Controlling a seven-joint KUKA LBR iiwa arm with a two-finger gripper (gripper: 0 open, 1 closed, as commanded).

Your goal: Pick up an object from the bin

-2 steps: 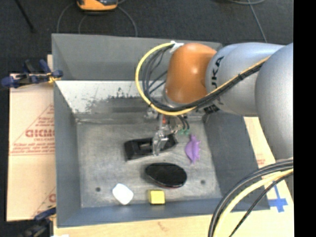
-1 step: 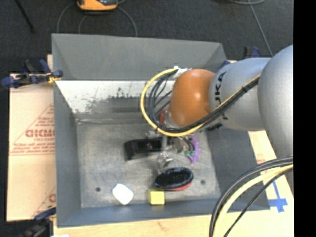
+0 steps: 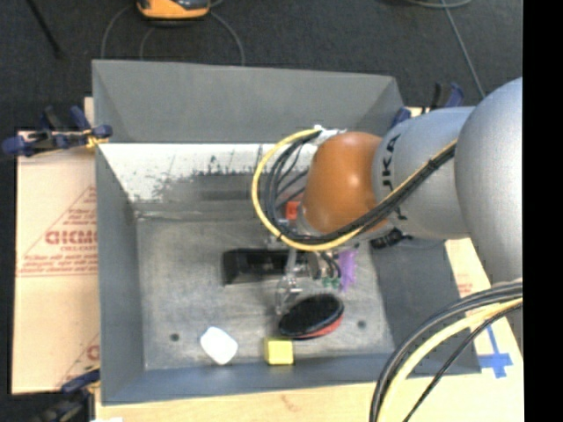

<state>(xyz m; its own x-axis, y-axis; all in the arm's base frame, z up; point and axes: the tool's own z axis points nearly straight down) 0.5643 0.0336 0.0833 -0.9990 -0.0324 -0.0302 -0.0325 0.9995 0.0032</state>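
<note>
We find the gripper (image 3: 297, 290) low in the bin (image 3: 119, 280), at the far edge of the black oval disc with a red rim (image 3: 310, 316), probably lined up to take it. Whether it is parted or closed we cannot tell. Left of the disc lie a yellow cube (image 3: 280, 351) and a white lump (image 3: 218, 345), and up-left of it a black block (image 3: 251, 265), which may crowd the approach

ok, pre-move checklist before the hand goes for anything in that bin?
1. The hand sits low in the bin, between the black block and the black oval disc with a red rim: ok.
2. Single clear target: not ok, both lie close.
3. The hand holding something: cannot tell.
4. Purple thing beside the hand, touching or not: cannot tell.
5. White lump and yellow cube near the front wall, apart from the hand: ok.
</note>
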